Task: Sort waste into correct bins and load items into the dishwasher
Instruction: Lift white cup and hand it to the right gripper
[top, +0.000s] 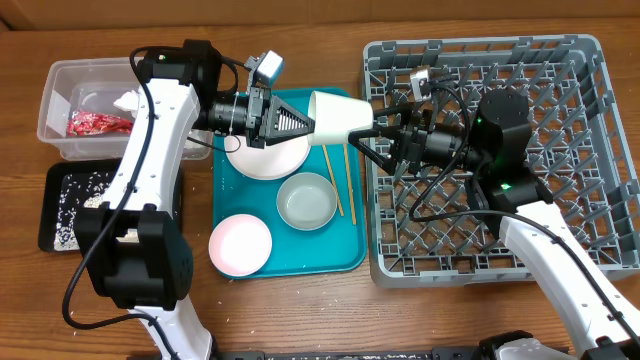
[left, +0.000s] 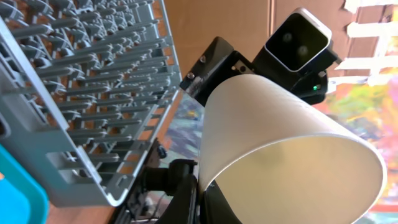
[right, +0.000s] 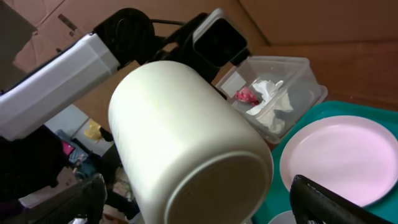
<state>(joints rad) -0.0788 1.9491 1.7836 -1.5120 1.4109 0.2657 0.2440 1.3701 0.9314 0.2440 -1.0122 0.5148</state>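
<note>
Handover seemed the step in hand. A smooth white tapered cup (top: 340, 113) hung in the air just outside the wall of the large square grey plastic dish rack (top: 470, 45), on the side facing the flat teal tray (top: 345, 255). The left gripper (top: 305, 122) pinched the cup's wall at the rim. The right gripper (top: 378, 126) sat at the base with its fingers (right: 323, 199) spread wide on either side, apparently not touching.

To do it well, I judged the right should close squarely round the base end, and the left should let go only once that hold was firm.

The cup lay on its side, long axis level, mouth pointing away from the rack and base toward it.
</note>
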